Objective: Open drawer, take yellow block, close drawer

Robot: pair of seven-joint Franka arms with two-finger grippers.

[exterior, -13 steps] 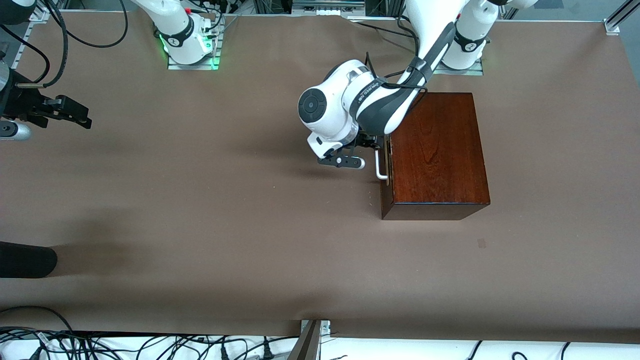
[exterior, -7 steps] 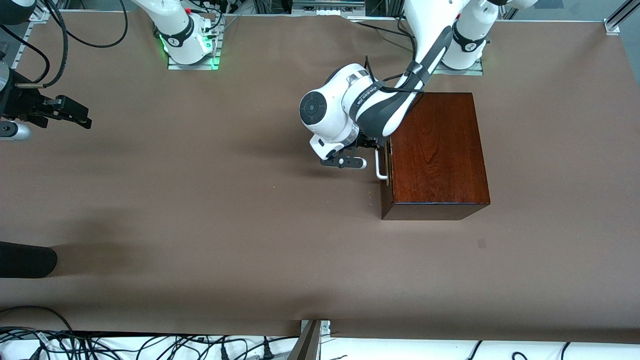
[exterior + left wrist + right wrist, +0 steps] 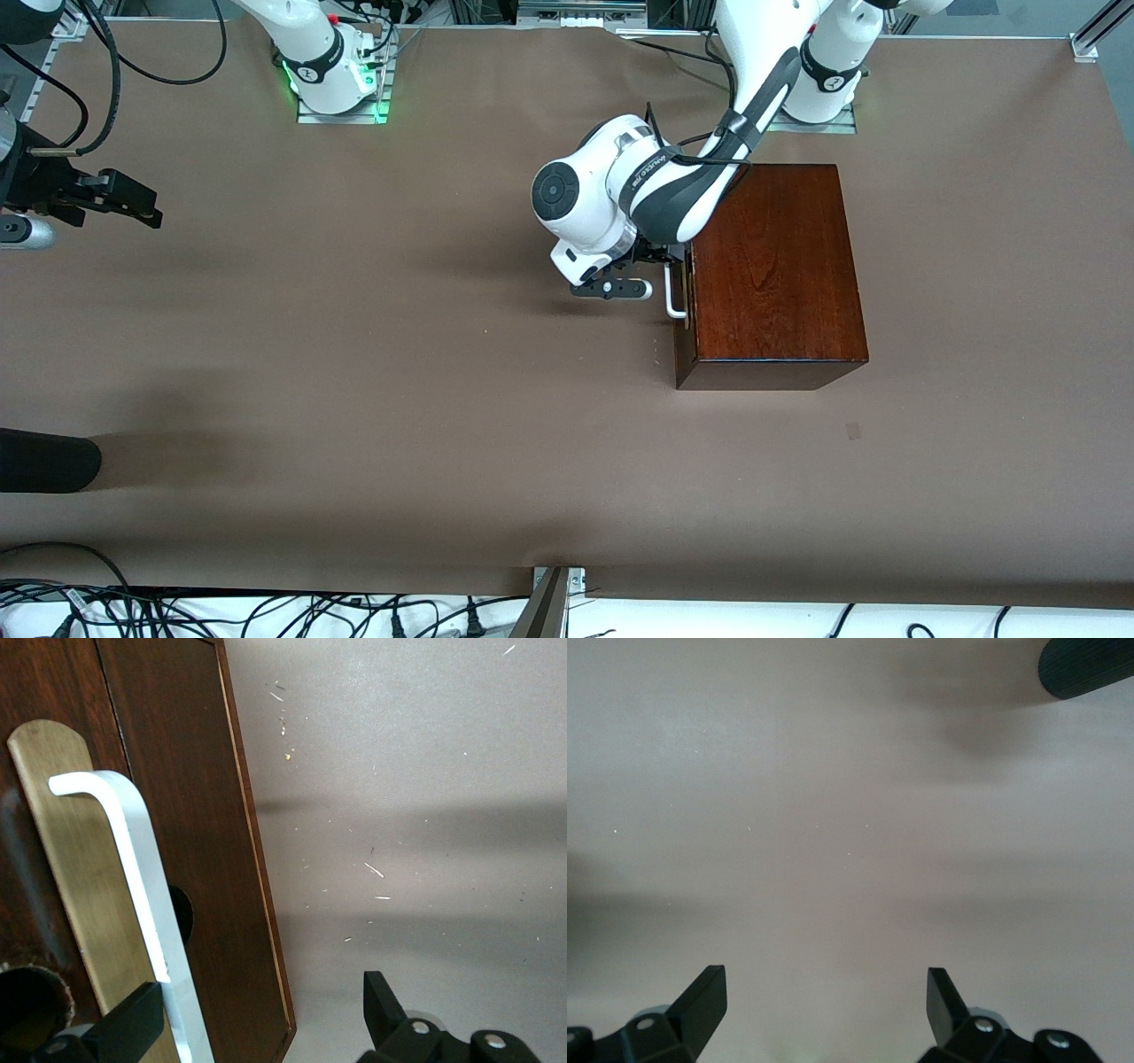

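The left gripper [image 3: 257,1014] is standing with its two black fingers [image 3: 133,1023] spread wide, straddling the white metal bar handle [image 3: 133,895] of the drawer [image 3: 190,815], a dark reddish-brown front panel carrying a long brass plate [image 3: 66,868]. One finger is lying at the handle; whether it is touching cannot be told. The other finger is hanging over the bare brown counter [image 3: 354,372], and nothing is being held. In the front view the left gripper [image 3: 660,266] is sitting at centre frame, against the drawer face of the glossy mahogany-coloured wooden box [image 3: 771,275], which is resting right of centre with the drawer [image 3: 680,301] shut flush in it. The small yellow block is not showing in any view.

The right gripper [image 3: 824,1010] is waiting at the upper left edge of the front view [image 3: 124,206], its fingers [image 3: 700,1001] parted fully and gripping nothing, above bare counter. A dark cylindrical object [image 3: 44,461] is lying at the lower left edge of the front view.
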